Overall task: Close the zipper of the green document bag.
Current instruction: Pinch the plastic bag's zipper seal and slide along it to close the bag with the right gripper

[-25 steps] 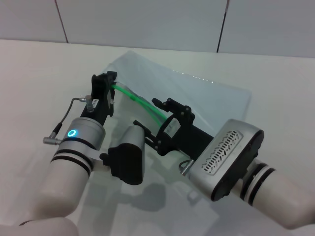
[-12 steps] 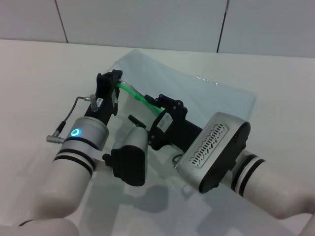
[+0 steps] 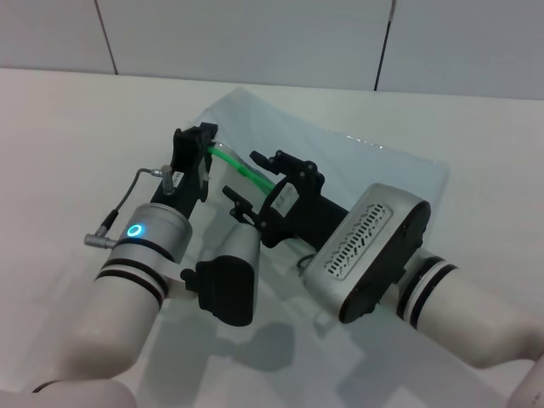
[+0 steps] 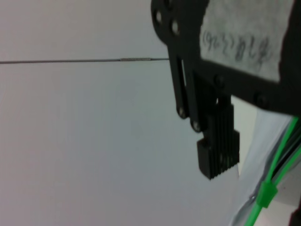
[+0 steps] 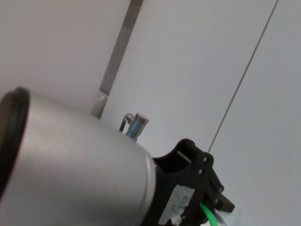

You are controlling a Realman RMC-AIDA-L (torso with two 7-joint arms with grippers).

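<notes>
Nearest you, both arms reach forward over the white desk and meet above the clear document bag, which is partly lifted and slanted across the desk's middle. Your right pincer sits on the zipper partway along; it is partly open. Just beyond, your left pincer is clenched on the zipper's far end.

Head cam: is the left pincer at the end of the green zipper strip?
Yes. The left pincer sits at the far end of the zipper, on the bag's edge.
</notes>
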